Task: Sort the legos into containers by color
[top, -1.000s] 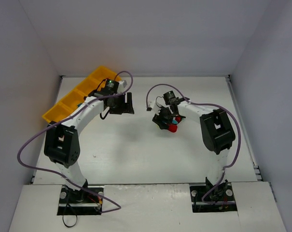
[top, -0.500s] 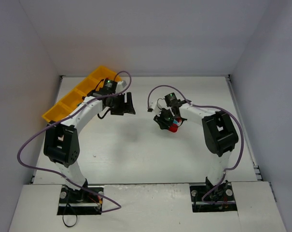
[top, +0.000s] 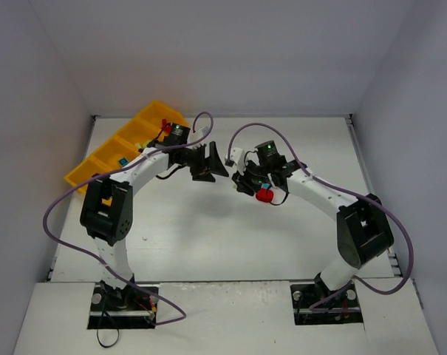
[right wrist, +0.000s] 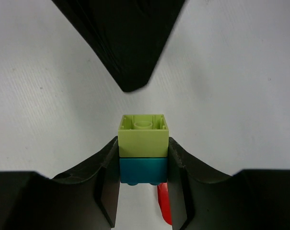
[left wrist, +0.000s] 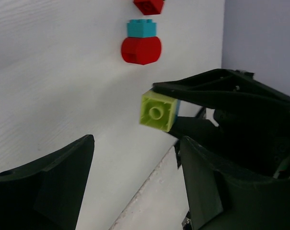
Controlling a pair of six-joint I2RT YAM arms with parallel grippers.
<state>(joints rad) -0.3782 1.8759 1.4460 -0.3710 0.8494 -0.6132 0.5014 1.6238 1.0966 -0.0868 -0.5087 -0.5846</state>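
Note:
My right gripper (right wrist: 143, 154) is shut on a two-brick stack, a yellow-green lego (right wrist: 143, 135) joined to a teal one (right wrist: 143, 170), held above the table. The stack shows in the left wrist view (left wrist: 158, 111) between the right fingers. My left gripper (left wrist: 135, 184) is open and empty, facing the stack a short way off; one of its fingers (right wrist: 121, 38) hangs in front of the stack. In the top view the left gripper (top: 216, 161) and right gripper (top: 241, 180) nearly meet. A red half-round (top: 264, 195) with a teal brick (left wrist: 141, 28) on it lies on the table.
The orange-yellow tray (top: 83, 174) runs along the far left, with red (top: 162, 124) and teal (top: 122, 159) bricks in separate compartments. A loose red brick (left wrist: 148, 5) lies beyond the half-round. Purple cables loop over both arms.
My left gripper has swung right from the tray side toward the right gripper. My right gripper has risen from the table with the stack in it.

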